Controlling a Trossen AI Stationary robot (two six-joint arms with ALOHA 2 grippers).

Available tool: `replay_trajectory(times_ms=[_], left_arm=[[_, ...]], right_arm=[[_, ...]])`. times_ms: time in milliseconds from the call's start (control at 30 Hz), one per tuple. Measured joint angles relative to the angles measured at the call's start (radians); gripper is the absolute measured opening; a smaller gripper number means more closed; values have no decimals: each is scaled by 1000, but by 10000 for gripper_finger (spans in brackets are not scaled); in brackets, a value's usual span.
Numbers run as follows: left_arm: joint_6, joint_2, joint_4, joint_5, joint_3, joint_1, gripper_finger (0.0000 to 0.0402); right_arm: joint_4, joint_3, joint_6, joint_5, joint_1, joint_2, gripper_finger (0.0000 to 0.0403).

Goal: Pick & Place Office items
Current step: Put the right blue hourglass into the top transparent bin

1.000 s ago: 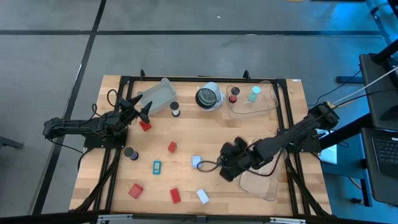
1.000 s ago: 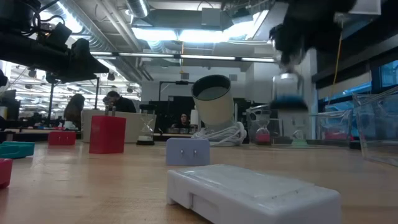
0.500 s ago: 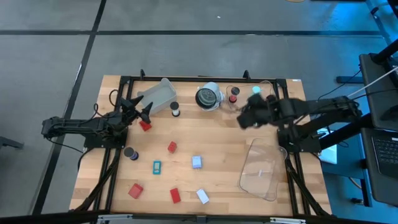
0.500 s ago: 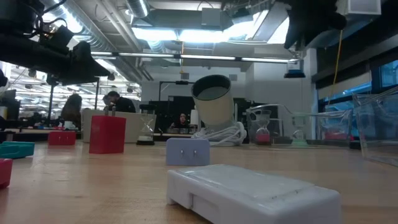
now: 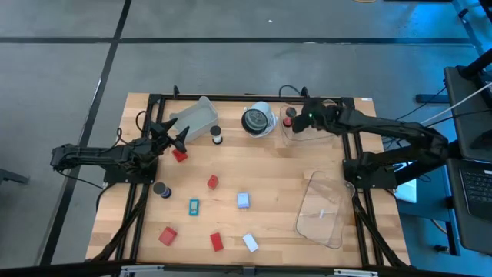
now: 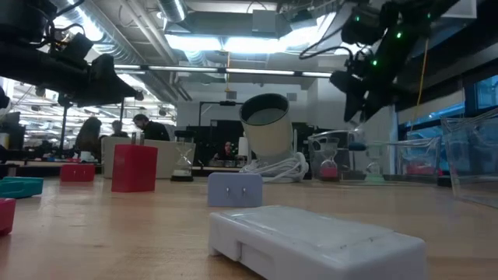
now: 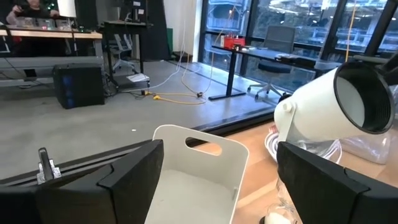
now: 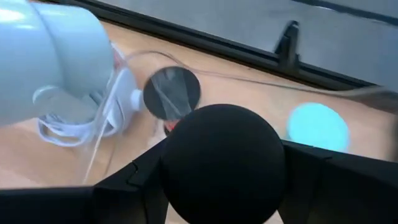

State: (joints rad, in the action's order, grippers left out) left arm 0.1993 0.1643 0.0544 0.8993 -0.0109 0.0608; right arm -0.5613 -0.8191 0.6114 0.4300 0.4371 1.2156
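Held item: a round dark cap (image 8: 217, 163) sat clamped between the right gripper's (image 5: 301, 121) two fingers, filling the lower middle of the right wrist view.
Carrier: the right gripper hung at the upper right of centre in the high view, over the near edge of the clear tray (image 5: 332, 131) at the table's far side.
Tray contents: a dark cap with a red base (image 5: 289, 114) and a teal-topped piece (image 8: 318, 127) already stood inside it.
Step in hand: by my reading, the carry was done and the placing was about to start.
Next move: lower the cap onto bare tray floor between the two pieces there, then part the fingers; the wall looked close, so the descent called for care.
Remaining items: red blocks (image 5: 213, 182), a pale-blue block (image 5: 243, 201), a teal block (image 5: 194, 206) and a white block (image 5: 250, 243) lay scattered across the lower middle of the high view.
Left gripper (image 5: 171, 135): waiting at the left, fingers spread wide and empty, beside the white bin (image 5: 194, 121).
Nearby: a white-and-black round object (image 5: 257, 120) with its cable stood just left of the tray.
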Motion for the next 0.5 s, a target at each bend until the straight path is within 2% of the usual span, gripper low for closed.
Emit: replay_trajectory(times_ms=[167,500], left_arm=[[-1,1,0,0,0,0,310],[-2,1,0,-1,0,0,310]], right_arm=[[88,34,-68,-68,78,26,203],[110,35,-78,-86,97,149,208]])
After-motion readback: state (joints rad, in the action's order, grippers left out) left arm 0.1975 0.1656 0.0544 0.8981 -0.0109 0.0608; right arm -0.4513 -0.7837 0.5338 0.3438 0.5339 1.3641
